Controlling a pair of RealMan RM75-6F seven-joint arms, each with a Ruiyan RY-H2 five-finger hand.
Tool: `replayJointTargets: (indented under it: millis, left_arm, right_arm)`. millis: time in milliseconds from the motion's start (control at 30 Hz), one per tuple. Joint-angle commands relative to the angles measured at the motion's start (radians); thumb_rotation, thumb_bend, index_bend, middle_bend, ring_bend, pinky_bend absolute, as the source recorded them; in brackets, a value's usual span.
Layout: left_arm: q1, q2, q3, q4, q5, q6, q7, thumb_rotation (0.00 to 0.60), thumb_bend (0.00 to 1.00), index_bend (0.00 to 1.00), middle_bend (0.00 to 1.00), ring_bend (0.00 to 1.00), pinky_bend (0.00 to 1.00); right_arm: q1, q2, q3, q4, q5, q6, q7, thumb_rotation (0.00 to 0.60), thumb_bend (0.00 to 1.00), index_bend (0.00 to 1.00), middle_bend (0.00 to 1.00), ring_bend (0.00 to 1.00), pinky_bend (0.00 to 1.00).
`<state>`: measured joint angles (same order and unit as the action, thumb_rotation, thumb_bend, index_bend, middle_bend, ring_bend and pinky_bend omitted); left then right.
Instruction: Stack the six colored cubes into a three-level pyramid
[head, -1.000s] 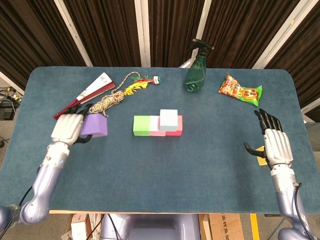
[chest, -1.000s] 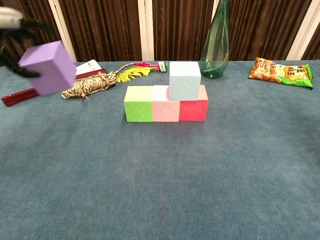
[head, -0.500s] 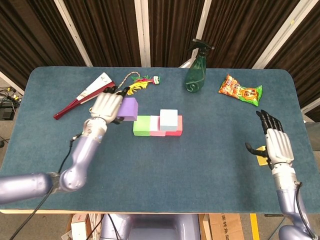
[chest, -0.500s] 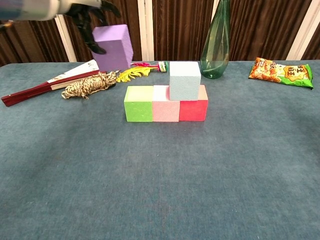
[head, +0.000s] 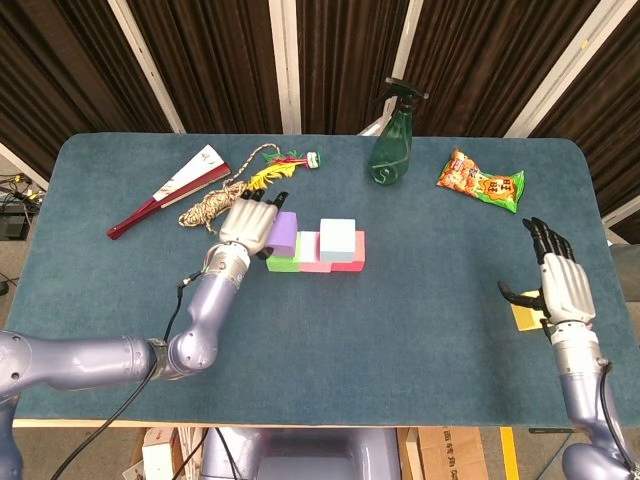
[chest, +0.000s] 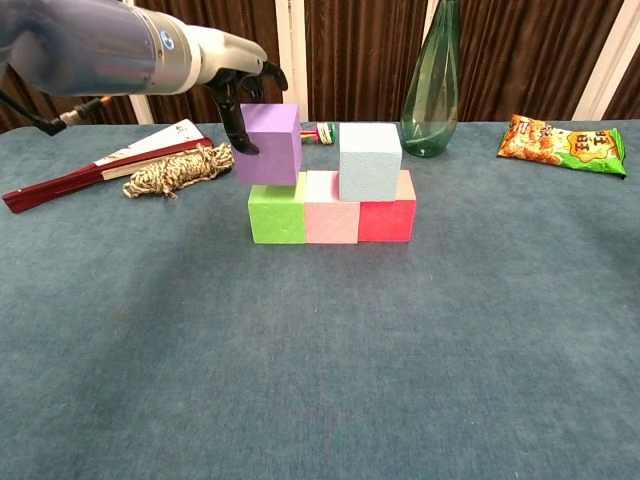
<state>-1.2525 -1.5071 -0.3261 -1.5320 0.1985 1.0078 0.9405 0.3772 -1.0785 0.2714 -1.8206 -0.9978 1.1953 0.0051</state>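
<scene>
A green cube (chest: 276, 215), a pink cube (chest: 331, 210) and a red cube (chest: 388, 215) stand in a row mid-table. A light blue cube (chest: 369, 161) rests on top, over the pink and red ones. My left hand (head: 246, 221) holds a purple cube (chest: 268, 143) just above the green cube, its thumb on the cube's front and its fingers behind it. In the head view the purple cube (head: 284, 231) covers most of the green cube (head: 283, 263). My right hand (head: 560, 284) hovers open at the table's right edge, above a yellow cube (head: 523, 315) that it partly hides.
A folded fan (head: 170, 190), a rope bundle (head: 209, 208) and a yellow feathered toy (head: 276, 168) lie at the back left. A green spray bottle (head: 393, 134) stands at the back centre. A snack bag (head: 480, 181) lies at the back right.
My left hand has carried the purple cube from the far left, rightward and slightly down, to just over the green cube. My right hand has barely shifted.
</scene>
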Motion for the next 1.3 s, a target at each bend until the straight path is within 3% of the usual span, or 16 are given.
replayJointTargets:
  millis: [33, 1300]
  left_arm:
    - [-0.006, -0.013, 0.001, 0.011, -0.001, 0.008, -0.011, 0.6, 0.4, 0.06, 0.34, 0.09, 0.12]
    - [-0.088, -0.13, -0.013, 0.13, -0.057, -0.003, -0.017, 0.6, 0.4, 0.05, 0.34, 0.09, 0.12]
  right_arm:
    - [0.0, 0.001, 0.001, 0.0, -0.001, -0.001, 0.002, 0.6, 0.3, 0.0, 0.0, 0.0, 0.04]
    - [-0.001, -0.001, 0.005, 0.007, 0.011, -0.021, 0.002, 0.6, 0.3, 0.0, 0.0, 0.0, 0.04]
